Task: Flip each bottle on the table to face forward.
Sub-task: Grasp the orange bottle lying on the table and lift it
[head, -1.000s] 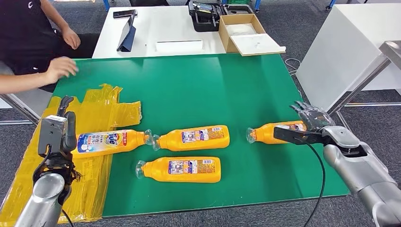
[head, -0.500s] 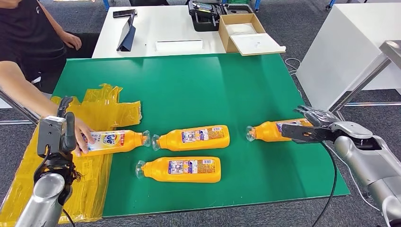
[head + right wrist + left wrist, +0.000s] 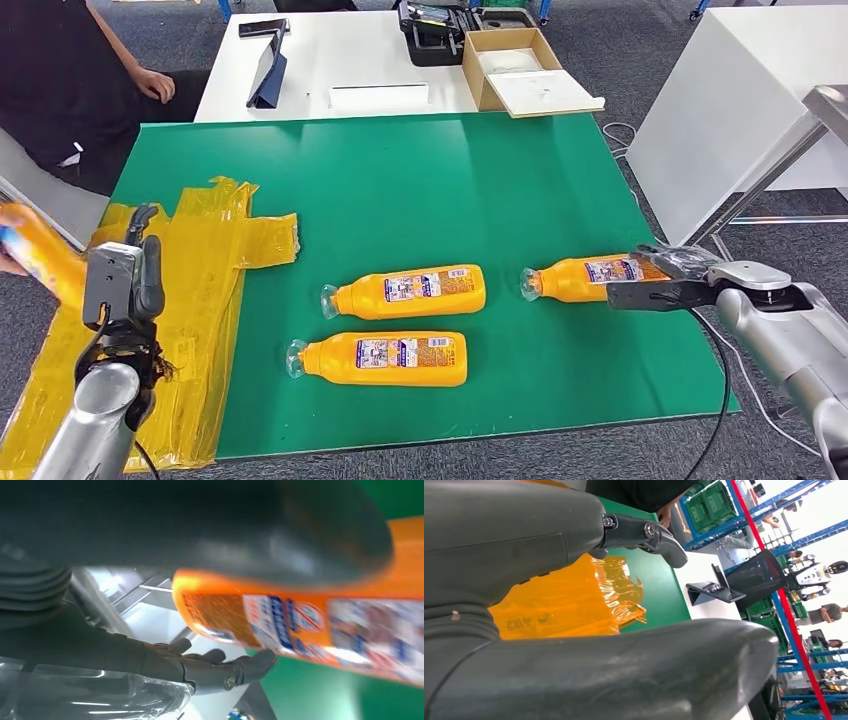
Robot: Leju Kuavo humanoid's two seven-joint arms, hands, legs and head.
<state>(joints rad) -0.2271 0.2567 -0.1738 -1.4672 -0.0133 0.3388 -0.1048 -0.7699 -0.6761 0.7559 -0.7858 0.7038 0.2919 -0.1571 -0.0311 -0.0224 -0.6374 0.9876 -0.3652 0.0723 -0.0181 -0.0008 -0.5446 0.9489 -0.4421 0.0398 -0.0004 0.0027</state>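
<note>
The leftmost bottle (image 3: 35, 255), earlier lying on the yellow film (image 3: 215, 240), is now being carried off past the counter (image 3: 420, 180) edge by a person's hand. Three orange bottles are lying lengthwise across the counter, caps pointing left: the middle bottle (image 3: 410, 291), the near bottle (image 3: 385, 358) and the right bottle (image 3: 585, 278). The right bottle's base is just under the spread fingers of the right hand (image 3: 665, 280), while the left hand (image 3: 125, 285) is being held empty, fingers apart.
</note>
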